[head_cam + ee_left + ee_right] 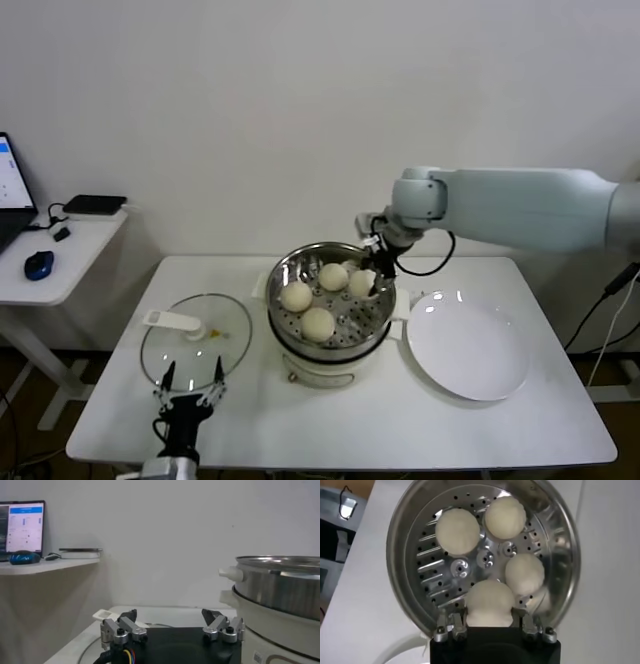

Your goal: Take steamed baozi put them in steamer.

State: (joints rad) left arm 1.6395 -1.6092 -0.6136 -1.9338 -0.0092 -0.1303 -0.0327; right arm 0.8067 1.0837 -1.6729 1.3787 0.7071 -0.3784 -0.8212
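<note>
The fourth steamed baozi (490, 602), a smooth, domed, creamy-white dough bun, sits pinched between the fingers of the right gripper (372, 281), low inside the round, shiny stainless-steel steamer (290, 262) at its right-hand wall. In the right wrist view the two fingertips (451, 621) press on opposite flanks of the bun, which looks to be on or just above the perforated steel tray (432, 575); whether it is touching the tray cannot be told. The bun lies directly under the hand, so the coming move probably turns only on letting go and lifting straight up, clear of the rim. Being round, it has no long axis to mind.

Three other cream buns (296, 296) already rest on the tray, apart from the held one but close to it. The right arm reaches in from the robot's right, wrist bent down over the steamer's far right edge.

Just right of the steamer lies a flat white round plate (468, 345), with no buns on it. On the left lies a round glass lid (195, 340). The left gripper (187, 386) is parked at the near edge of the white table (350, 420) beside that lid, its fingers spread and holding nothing.
</note>
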